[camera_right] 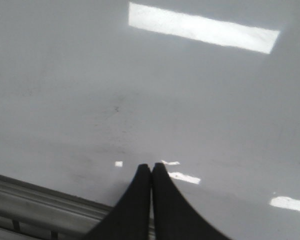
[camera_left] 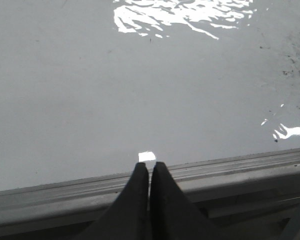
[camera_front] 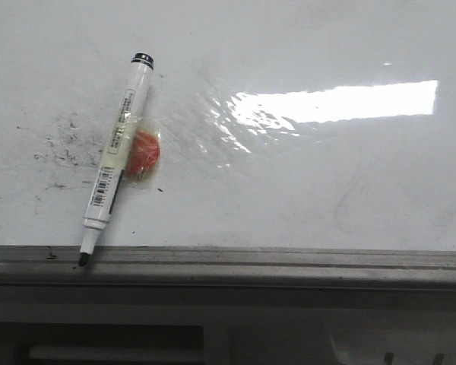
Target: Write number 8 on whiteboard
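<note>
Nothing is being written yet: no 8 is showing on the whiteboard [camera_front: 304, 190], so the job looks to be at its very start. The marker [camera_front: 115, 160] is lying uncapped near the board's front-left edge, its black tip reaching over the grey rail [camera_front: 289, 262], with an orange lump [camera_front: 145, 153] taped against its barrel. Neither arm is appearing in the front view. The left gripper [camera_left: 149, 172] is hanging over the rail with its fingers pressed together and nothing between them; the right gripper [camera_right: 151, 172] is poised over bare board, likewise closed tight and empty. The next move, as I judge it, calls for one gripper to spread its fingers, reach the marker and pinch it, probably at the orange lump. The board is glossy white, throwing glare, with black specks [camera_front: 61, 148] left of the marker.
</note>
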`<state>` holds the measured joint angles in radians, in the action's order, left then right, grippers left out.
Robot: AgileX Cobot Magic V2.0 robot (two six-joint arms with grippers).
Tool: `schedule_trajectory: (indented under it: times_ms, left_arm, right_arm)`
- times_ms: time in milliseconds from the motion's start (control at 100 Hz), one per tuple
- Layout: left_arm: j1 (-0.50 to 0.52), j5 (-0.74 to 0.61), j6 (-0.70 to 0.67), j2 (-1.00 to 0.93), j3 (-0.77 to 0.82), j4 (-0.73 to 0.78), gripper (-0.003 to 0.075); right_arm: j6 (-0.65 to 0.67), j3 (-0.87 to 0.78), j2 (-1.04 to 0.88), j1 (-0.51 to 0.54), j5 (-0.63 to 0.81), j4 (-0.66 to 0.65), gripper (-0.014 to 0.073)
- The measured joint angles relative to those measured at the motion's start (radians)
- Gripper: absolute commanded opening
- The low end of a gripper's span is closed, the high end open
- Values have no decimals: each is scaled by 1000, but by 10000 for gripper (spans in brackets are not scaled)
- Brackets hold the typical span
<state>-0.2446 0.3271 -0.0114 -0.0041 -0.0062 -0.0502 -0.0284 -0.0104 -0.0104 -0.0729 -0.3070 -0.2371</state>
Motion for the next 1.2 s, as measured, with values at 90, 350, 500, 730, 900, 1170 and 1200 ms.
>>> schedule_trajectory:
  times_ms: [90, 350, 500, 730, 900, 1170, 1200]
  left_arm:
    - [0, 0, 0, 0, 0, 0, -20]
    - [0, 0, 0, 0, 0, 0, -20]
    - [0, 0, 0, 0, 0, 0, -20]
    - [0, 0, 0, 0, 0, 0, -20]
    - [0, 0, 0, 0, 0, 20, -20]
    - [0, -19, 0, 0, 0, 8, -20]
    - [0, -40, 0, 0, 0, -22, -20]
  right_arm:
    - [0, 0, 0, 0, 0, 0, -64]
    - [0, 0, 0, 0, 0, 0, -64]
    - [0, 0, 0, 0, 0, 0, -64]
    - [0, 0, 0, 0, 0, 0, -64]
    - [0, 0, 0, 0, 0, 0, -64]
    - [0, 0, 0, 0, 156, 1, -63]
    - [0, 0, 0, 0, 209, 16, -63]
